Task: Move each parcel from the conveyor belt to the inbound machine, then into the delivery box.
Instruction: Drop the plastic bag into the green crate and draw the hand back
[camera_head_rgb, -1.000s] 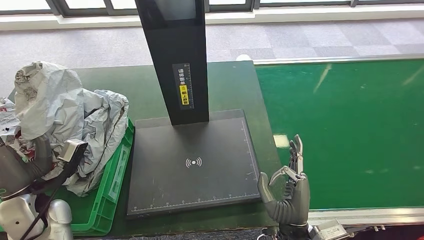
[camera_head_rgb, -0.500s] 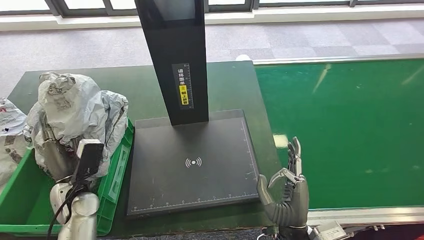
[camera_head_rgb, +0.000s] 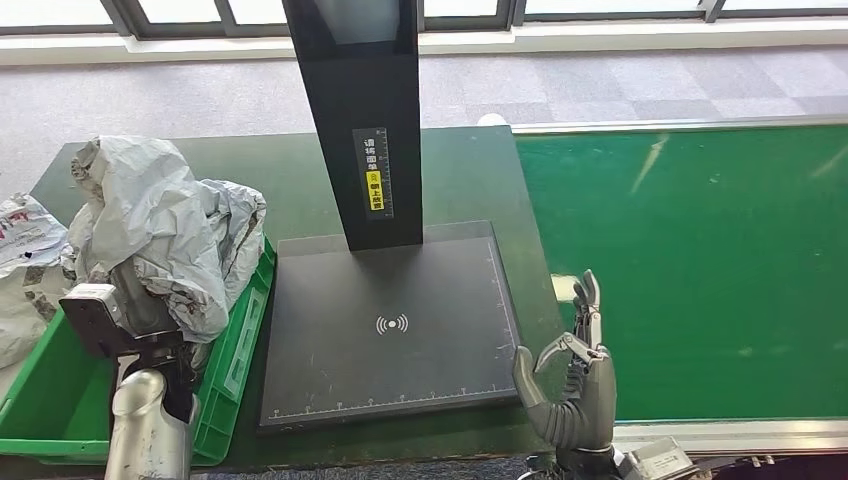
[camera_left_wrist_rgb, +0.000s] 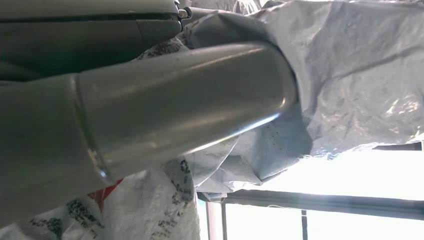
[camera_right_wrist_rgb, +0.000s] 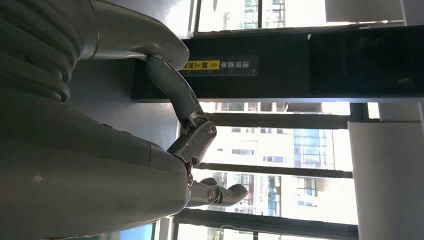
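Here our left hand (camera_head_rgb: 135, 300) is open against the crumpled grey plastic parcel (camera_head_rgb: 165, 235) over the green plastic delivery box (camera_head_rgb: 232, 365). We should get it fully inside before moving away. Our right hand (camera_head_rgb: 575, 385) hangs empty, fingers apart.

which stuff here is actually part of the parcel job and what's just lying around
Part of the job:
grey parcel, over the green delivery box, left hand at it
inbound machine, its plate bare
conveyor belt, no parcel on its visible stretch
right hand, holding nothing

Lying about:
white printed bag left of the box
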